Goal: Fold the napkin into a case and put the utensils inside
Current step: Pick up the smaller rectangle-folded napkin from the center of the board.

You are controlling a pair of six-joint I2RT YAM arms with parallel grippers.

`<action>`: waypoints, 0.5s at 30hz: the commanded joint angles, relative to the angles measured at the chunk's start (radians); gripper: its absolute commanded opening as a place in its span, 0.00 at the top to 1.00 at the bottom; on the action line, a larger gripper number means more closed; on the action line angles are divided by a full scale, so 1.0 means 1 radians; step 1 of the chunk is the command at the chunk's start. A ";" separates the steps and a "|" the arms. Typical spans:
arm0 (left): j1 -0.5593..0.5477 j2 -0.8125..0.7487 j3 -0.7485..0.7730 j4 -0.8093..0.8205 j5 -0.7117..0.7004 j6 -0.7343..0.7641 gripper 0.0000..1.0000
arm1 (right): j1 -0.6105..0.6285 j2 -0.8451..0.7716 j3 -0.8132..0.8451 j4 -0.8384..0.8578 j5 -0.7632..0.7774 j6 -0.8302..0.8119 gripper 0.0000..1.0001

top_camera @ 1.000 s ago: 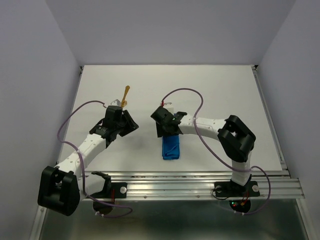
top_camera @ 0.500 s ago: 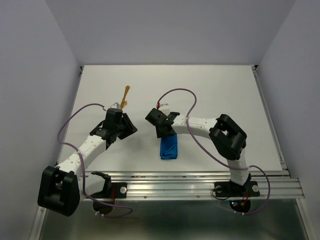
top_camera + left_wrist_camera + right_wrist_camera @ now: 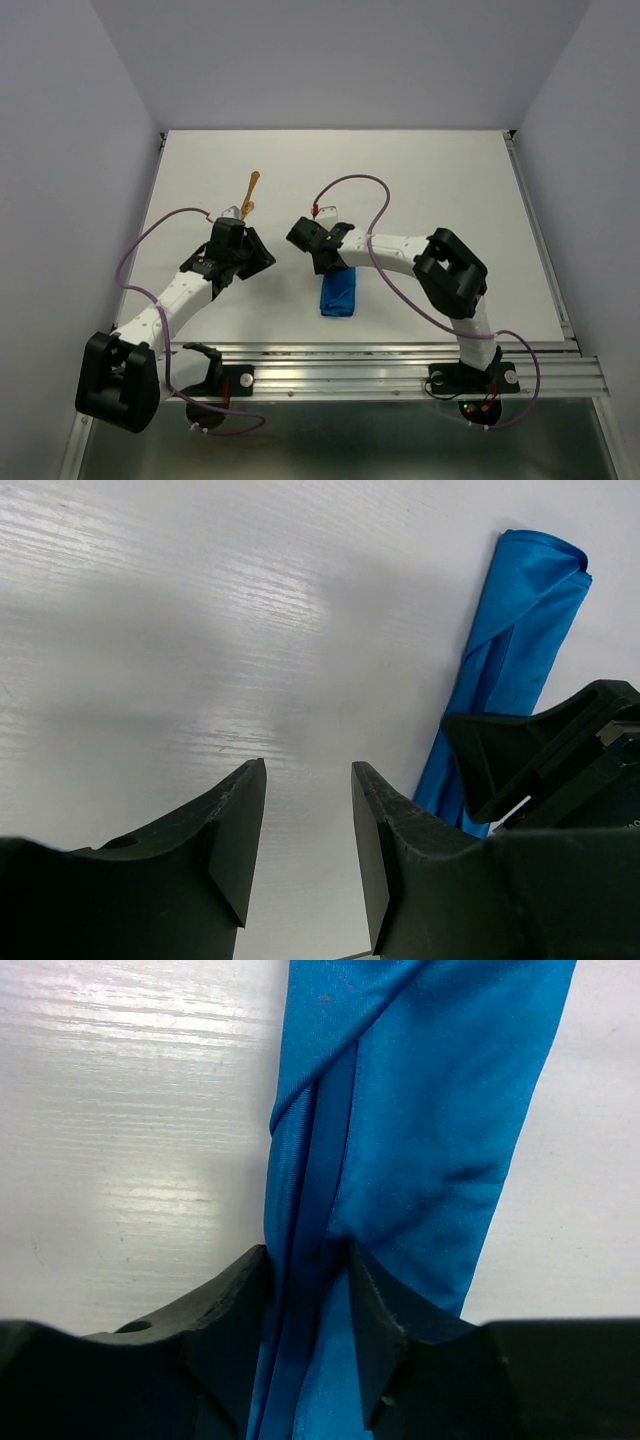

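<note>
The napkin (image 3: pixel 338 296) is folded into a narrow bright blue case near the table's front middle. My right gripper (image 3: pixel 327 262) is at its far end, part open around a lengthwise fold of the cloth (image 3: pixel 420 1110), with a finger (image 3: pixel 225 1305) on each side of it. My left gripper (image 3: pixel 260 256) is open and empty over bare table, left of the case (image 3: pixel 510 650). A slim golden-orange utensil (image 3: pixel 251 191) lies on the table behind the left gripper. Whether more than one utensil lies there I cannot tell.
The white table (image 3: pixel 450 200) has a metal rail (image 3: pixel 400 365) along its near edge. Purple cables loop over both arms. In the left wrist view the right gripper's black body (image 3: pixel 545 750) is close on the right.
My right gripper has moved a little to the left and drawn the blue case with it. The left arm has barely moved.
</note>
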 commanded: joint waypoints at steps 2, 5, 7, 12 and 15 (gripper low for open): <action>0.004 -0.032 -0.009 0.020 0.001 0.021 0.49 | 0.019 0.020 0.062 -0.072 0.090 -0.011 0.55; 0.004 -0.029 -0.010 0.021 0.001 0.022 0.49 | 0.029 0.037 0.099 -0.103 0.117 -0.023 0.55; 0.004 -0.028 -0.009 0.020 0.003 0.022 0.49 | 0.029 0.051 0.128 -0.121 0.128 -0.028 0.55; 0.004 -0.026 -0.009 0.020 0.004 0.024 0.49 | 0.038 0.075 0.158 -0.141 0.143 -0.039 0.55; 0.004 -0.026 -0.009 0.021 0.006 0.025 0.49 | 0.047 0.101 0.174 -0.161 0.148 -0.039 0.55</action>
